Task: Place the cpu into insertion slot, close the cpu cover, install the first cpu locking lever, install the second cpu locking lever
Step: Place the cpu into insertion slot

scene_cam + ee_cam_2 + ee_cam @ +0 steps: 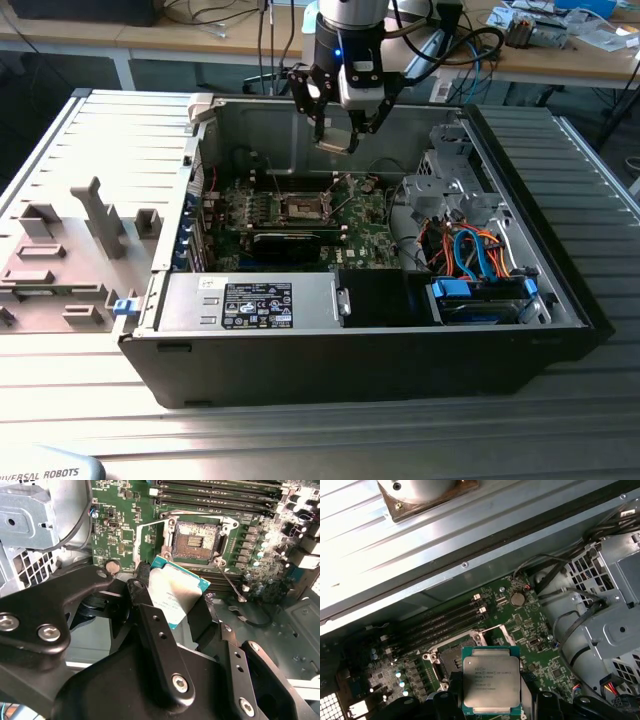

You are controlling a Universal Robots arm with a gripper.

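I hold the small, flat, silvery-grey square cpu [491, 685] pinched in my black gripper [335, 138], above the open socket [197, 540] of the green motherboard [125, 510].

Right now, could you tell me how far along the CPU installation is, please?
Nothing is finished yet. The gripper holds the cpu above the motherboard, close to the socket, which lies bare and empty. Left: seating the chip, closing over it, and latching the levers.
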